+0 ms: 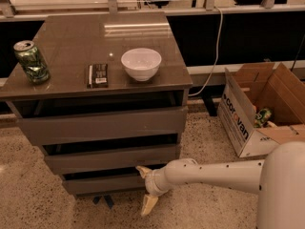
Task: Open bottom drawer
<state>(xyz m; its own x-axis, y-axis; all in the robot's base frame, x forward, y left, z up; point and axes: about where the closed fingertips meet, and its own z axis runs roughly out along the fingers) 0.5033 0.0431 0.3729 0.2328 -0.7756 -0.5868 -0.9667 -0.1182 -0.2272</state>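
Note:
The grey-brown cabinet [105,128] has three drawers. The bottom drawer [102,184] is the lowest, with a plain flat front; a dark gap shows above it. My gripper [146,187] is at the right end of that front, on a white arm reaching in from the right. Its two cream fingers are spread apart, one [143,171] at the drawer's top edge, the other [148,204] below near the floor. It holds nothing.
On the cabinet top stand a green can [31,61], a dark flat packet [97,75] and a white bowl [141,63]. An open cardboard box [259,109] sits on the speckled floor at right. A cable [215,56] hangs behind.

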